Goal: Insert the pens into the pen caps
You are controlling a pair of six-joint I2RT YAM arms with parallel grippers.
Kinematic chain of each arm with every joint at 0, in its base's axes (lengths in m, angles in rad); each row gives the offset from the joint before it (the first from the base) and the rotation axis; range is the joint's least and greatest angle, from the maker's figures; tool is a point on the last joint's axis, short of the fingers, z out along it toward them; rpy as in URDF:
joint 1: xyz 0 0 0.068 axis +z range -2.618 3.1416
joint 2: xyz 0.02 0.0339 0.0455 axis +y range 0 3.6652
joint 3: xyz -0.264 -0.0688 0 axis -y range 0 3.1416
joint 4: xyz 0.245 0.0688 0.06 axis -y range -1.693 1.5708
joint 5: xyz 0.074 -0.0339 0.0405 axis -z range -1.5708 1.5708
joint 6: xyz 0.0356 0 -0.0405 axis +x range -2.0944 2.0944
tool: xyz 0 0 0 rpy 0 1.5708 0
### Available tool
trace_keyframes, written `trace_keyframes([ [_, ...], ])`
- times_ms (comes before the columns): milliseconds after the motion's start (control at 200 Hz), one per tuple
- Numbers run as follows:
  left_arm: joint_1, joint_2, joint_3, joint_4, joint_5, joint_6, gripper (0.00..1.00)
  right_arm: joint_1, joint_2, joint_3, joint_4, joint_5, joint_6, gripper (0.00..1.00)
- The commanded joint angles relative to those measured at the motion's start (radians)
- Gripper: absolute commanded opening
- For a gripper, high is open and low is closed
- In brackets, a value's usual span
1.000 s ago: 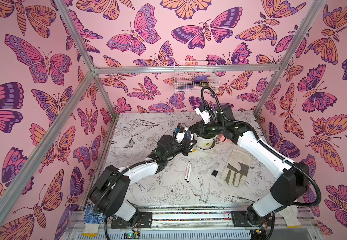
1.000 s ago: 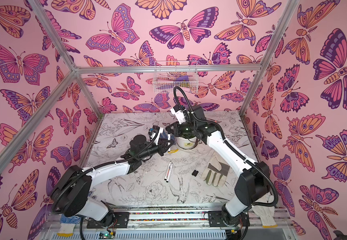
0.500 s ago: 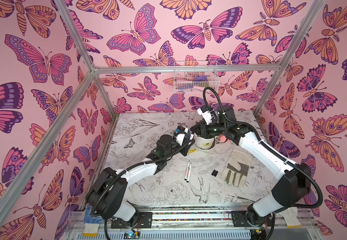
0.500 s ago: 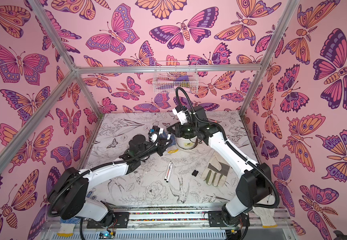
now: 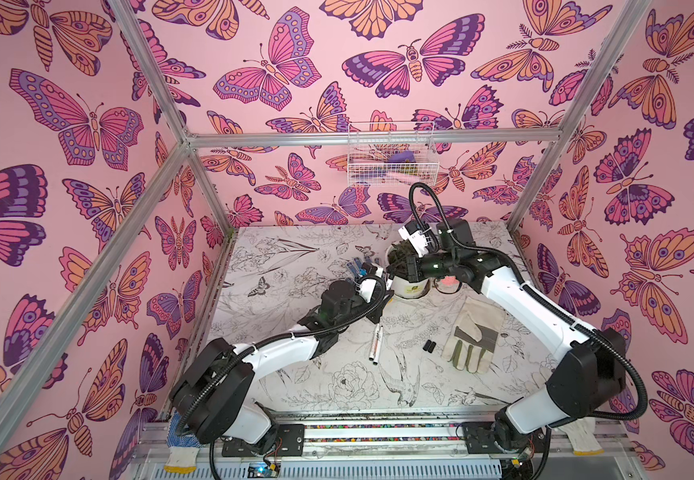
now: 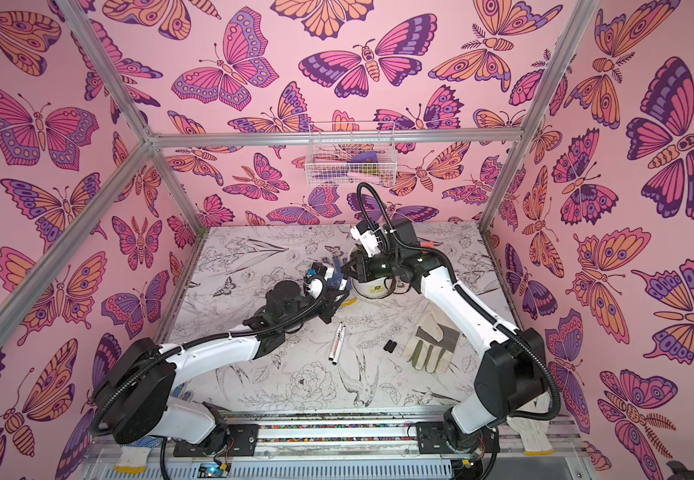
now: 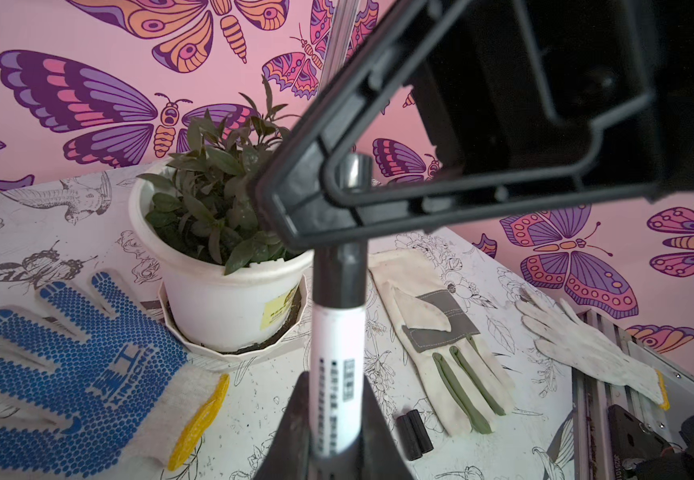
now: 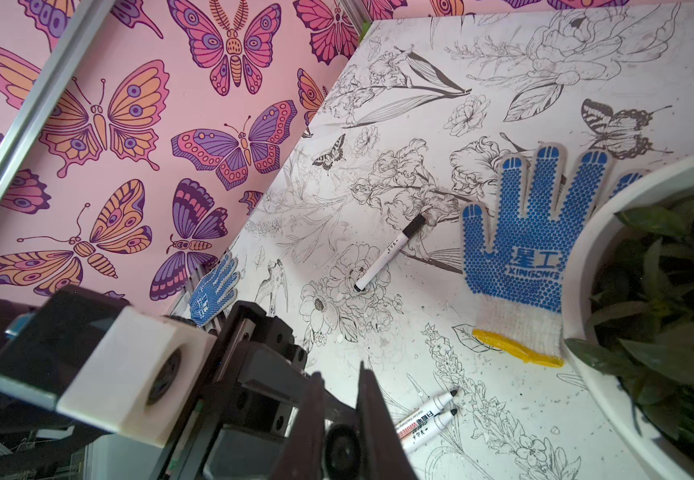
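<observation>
My left gripper (image 7: 337,382) is shut on a white pen (image 7: 337,353) held over the table beside the plant pot. The pen's far end sits in a black pen cap (image 7: 339,276). My right gripper (image 8: 339,382) is shut on that cap (image 8: 341,449), seen end-on between the fingers. In both top views the two grippers (image 5: 380,299) (image 5: 403,270) meet at the pot's left. Two uncapped pens (image 5: 376,343) (image 8: 428,419) lie side by side mid-table. Two loose caps (image 5: 430,345) (image 7: 415,432) lie to their right. A capped pen (image 8: 391,251) lies further left.
A white pot with a plant (image 5: 409,286) (image 7: 220,299) stands right behind the grippers. A blue-dotted glove (image 8: 519,249) lies to its left and a leather glove (image 5: 474,336) to its right. A white glove (image 7: 586,349) lies by the front rail. A wire basket (image 5: 391,158) hangs on the back wall.
Both grippers have edged slightly toward the front beside the pot. Their grips on the pen and the cap are unchanged.
</observation>
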Motion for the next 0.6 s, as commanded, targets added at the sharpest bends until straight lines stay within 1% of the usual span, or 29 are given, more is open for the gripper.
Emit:
trace_keyframes([
  [0,0.017,-0.091,0.077,0.457,-0.1,0.001,0.0,0.069,0.069,-0.057,-0.384,-0.027,-0.028,0.0],
  [190,0.051,-0.085,0.13,0.461,-0.085,0.023,0.0,0.101,0.094,-0.046,-0.422,-0.019,-0.048,0.0],
  [451,0.142,-0.051,0.247,0.505,-0.051,0.044,0.0,0.155,0.13,-0.018,-0.479,-0.033,-0.111,0.0],
  [596,0.149,-0.016,0.326,0.504,-0.027,0.078,0.0,0.164,0.152,-0.011,-0.502,-0.06,-0.13,0.0],
])
